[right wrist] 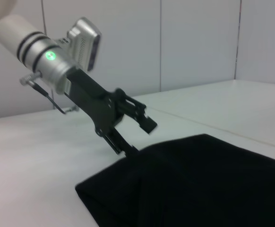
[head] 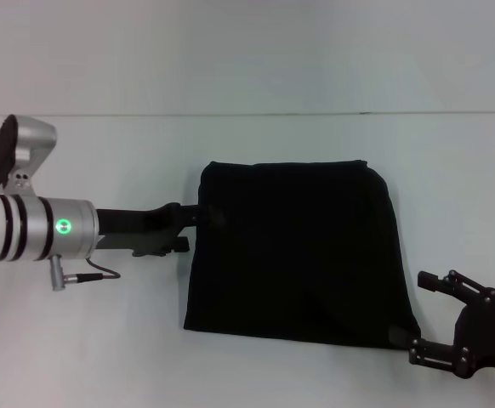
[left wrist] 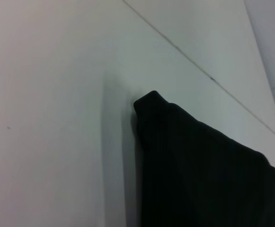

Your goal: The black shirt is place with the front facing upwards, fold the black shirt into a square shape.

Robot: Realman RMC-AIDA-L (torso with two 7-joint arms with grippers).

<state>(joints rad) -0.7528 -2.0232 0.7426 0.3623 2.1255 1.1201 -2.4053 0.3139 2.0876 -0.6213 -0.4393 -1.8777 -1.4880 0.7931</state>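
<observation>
The black shirt (head: 294,255) lies folded into a rough square on the white table (head: 103,340), plain black side up, with no print showing. My left gripper (head: 198,229) is at the shirt's left edge near its far corner. It is open, and in the right wrist view (right wrist: 138,138) its lower finger (right wrist: 123,144) touches the cloth edge while the upper one stands clear above. The left wrist view shows only a shirt corner (left wrist: 199,175). My right gripper (head: 419,316) sits open with one finger over the shirt's near right corner, holding nothing.
A seam line (head: 247,113) runs across the table behind the shirt. White wall panels (right wrist: 199,42) rise beyond the table. A thin cable (head: 94,274) hangs under my left wrist.
</observation>
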